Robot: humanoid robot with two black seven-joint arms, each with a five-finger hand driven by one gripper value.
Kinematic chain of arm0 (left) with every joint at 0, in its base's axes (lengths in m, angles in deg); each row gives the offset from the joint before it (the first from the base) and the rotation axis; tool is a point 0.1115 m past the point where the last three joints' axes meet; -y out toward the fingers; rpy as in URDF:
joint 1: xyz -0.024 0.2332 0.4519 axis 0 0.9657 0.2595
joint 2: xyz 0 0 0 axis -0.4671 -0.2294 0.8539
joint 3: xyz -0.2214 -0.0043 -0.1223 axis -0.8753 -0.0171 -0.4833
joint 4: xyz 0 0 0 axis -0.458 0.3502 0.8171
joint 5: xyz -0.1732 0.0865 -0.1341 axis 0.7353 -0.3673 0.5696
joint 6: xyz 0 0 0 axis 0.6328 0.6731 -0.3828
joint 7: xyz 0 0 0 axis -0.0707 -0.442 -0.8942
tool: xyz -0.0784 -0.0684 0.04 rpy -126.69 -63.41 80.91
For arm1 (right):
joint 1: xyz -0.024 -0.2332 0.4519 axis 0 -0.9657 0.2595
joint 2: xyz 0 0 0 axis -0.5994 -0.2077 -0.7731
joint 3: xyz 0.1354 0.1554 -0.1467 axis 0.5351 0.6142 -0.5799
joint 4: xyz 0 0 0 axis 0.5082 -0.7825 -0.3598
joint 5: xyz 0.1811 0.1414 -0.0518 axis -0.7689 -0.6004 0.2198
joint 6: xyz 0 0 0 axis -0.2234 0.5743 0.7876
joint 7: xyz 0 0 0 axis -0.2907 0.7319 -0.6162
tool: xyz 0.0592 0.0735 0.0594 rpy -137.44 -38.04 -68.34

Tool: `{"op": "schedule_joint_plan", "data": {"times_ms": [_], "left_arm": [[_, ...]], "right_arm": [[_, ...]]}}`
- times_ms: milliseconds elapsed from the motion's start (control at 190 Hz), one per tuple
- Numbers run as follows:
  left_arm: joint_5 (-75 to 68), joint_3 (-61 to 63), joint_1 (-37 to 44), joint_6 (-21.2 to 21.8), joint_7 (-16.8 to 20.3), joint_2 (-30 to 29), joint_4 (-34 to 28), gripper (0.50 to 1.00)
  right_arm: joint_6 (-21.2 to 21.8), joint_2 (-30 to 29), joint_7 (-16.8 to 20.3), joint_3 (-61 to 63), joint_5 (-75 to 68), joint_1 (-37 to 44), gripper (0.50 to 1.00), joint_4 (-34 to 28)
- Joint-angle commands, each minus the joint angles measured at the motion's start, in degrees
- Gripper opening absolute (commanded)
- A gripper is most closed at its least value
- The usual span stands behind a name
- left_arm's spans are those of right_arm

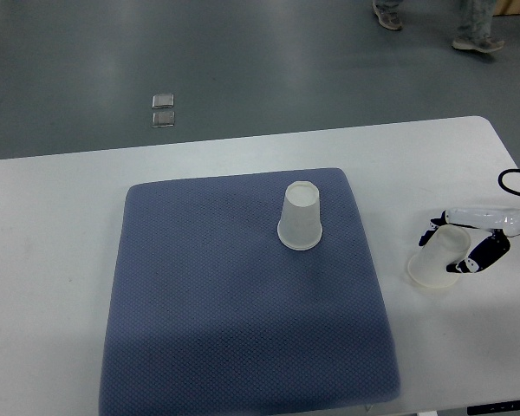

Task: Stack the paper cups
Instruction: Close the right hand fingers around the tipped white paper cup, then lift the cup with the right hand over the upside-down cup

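Note:
One white paper cup stands upside down on the blue mat, near the mat's right edge toward the back. A second white paper cup stands upside down on the white table, right of the mat. My right hand reaches in from the right edge and has its fingers curled around this cup's upper part. The left arm does not show.
The white table carries the mat in its middle. A black cable loops near the table's right edge. A person's feet stand on the grey floor at the back right. Two small squares lie on the floor.

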Motion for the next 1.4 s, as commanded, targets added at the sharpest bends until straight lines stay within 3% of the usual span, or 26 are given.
{"op": "schedule_joint_plan", "data": {"times_ms": [0,184,384,505,620,841,1067,1393], "left_arm": [[-0.01,0.0,0.03,0.0,0.0,0.0,0.0,1.0],[-0.01,0.0,-0.06,0.0,0.0,0.0,0.0,1.0],[-0.01,0.0,0.03,0.0,0.0,0.0,0.0,1.0],[-0.01,0.0,0.03,0.0,0.0,0.0,0.0,1.0],[-0.01,0.0,-0.06,0.0,0.0,0.0,0.0,1.0],[-0.01,0.0,0.03,0.0,0.0,0.0,0.0,1.0],[-0.01,0.0,-0.06,0.0,0.0,0.0,0.0,1.0],[-0.01,0.0,0.03,0.0,0.0,0.0,0.0,1.0]], "right_arm": [[0.21,0.24,-2.2,0.09,-0.33,1.6,0.666,-0.09],[1.7,0.42,-5.19,0.71,-2.0,5.99,0.66,-0.97],[10.14,-0.38,-5.27,6.33,-7.8,11.79,0.66,-2.46],[15.32,-3.28,-4.13,13.72,-8.24,12.14,0.66,-2.46],[19.45,-7.31,-0.09,17.85,-8.24,12.93,0.66,-2.46],[20.16,-13.47,2.02,17.67,-7.54,16.19,0.662,-0.62],[20.33,-19.09,6.59,17.06,-7.1,16.98,0.668,2.37],[21.3,-21.47,7.29,16.0,-3.94,17.33,0.67,3.16]]}}
